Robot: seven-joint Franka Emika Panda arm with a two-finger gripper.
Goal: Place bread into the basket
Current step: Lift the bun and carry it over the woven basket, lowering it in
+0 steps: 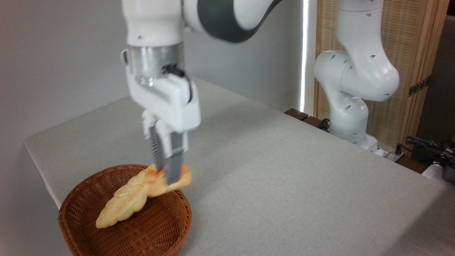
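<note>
Item: bread, small orange-golden bun, pinched between the two fingers of the claw, which is clenched on it and points straight down. Position: in the air over the back right rim of the basket, the bun showing mostly to the right of the fingers (edges blurred). Also present: a long pale braided loaf, lying slanted inside the basket with its upper end just beside the bun; contact between them cannot be told. Surface: grey table. Handling note: carry the bun further inward over the open weave, lower it clear of the loaf, then release, since letting go here risks it rolling off the rim.
</note>
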